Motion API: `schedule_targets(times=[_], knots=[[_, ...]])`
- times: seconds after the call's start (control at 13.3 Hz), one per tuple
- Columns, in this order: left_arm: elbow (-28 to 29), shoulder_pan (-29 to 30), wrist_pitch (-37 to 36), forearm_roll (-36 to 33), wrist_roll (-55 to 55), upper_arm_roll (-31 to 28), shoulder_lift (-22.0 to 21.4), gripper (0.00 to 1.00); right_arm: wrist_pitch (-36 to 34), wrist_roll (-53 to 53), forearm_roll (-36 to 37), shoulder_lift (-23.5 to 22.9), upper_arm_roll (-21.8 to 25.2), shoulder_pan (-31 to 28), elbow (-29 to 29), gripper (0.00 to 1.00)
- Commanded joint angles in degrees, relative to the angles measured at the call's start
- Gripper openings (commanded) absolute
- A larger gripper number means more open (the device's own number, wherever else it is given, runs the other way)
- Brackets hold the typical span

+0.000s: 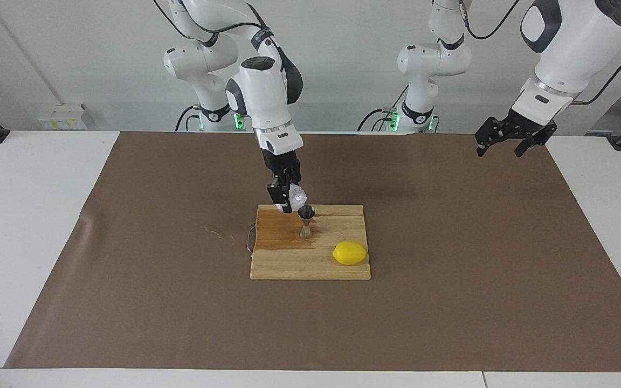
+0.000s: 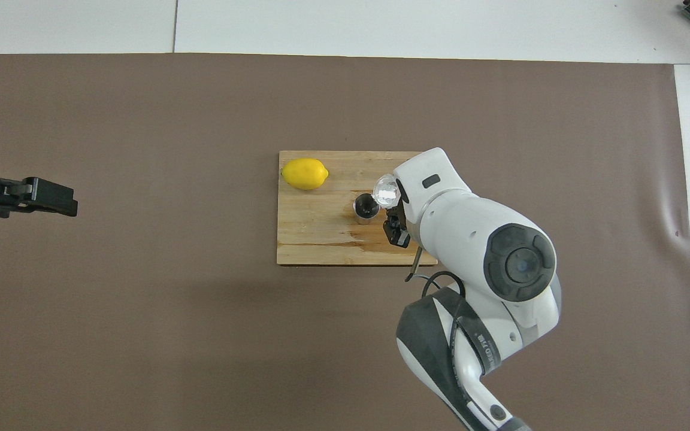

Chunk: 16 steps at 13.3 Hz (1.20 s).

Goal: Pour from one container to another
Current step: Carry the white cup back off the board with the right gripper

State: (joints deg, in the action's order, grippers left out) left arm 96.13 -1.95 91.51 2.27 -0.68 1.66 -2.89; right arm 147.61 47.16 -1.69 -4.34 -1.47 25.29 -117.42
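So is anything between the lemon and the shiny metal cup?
No. Only bare cutting board lies between the lemon and the jigger; the overhead view shows it best.

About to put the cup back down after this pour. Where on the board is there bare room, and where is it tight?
Bare wood lies along the board's edge nearest the robots, and between the lemon and the jigger. It is crowded at the jigger, where the right gripper holds the cup tilted over it. The left gripper waits open over the mat's end.

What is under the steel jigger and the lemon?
Both the jigger and the lemon stand on a wooden cutting board, which lies on brown paper. A darker wet-looking patch surrounds the jigger. What lies under the board is covered.
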Motion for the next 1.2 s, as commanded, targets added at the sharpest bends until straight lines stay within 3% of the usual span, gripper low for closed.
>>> schedule_targets(times=[0.0,0.38,0.75,1.13], knots=[[1.78,0.54,0.51,-0.25,-0.55,0.36,-1.68,1.0,-0.39,12.03,-10.66,1.0,-0.46,-3.04,-0.53,0.05],[1.78,0.54,0.51,-0.25,-0.55,0.36,-1.68,1.0,-3.72,35.78,-33.52,1.0,-0.29,-10.42,-0.88,0.05],[1.78,0.54,0.51,-0.25,-0.55,0.36,-1.68,1.0,-11.71,49.4,-45.67,0.56,-0.29,-18.41,-1.05,0.05],[1.78,0.54,0.51,-0.25,-0.55,0.36,-1.68,1.0,-18.49,58.64,-52.53,-0.84,-0.29,-25.45,-2.19,0.05]])
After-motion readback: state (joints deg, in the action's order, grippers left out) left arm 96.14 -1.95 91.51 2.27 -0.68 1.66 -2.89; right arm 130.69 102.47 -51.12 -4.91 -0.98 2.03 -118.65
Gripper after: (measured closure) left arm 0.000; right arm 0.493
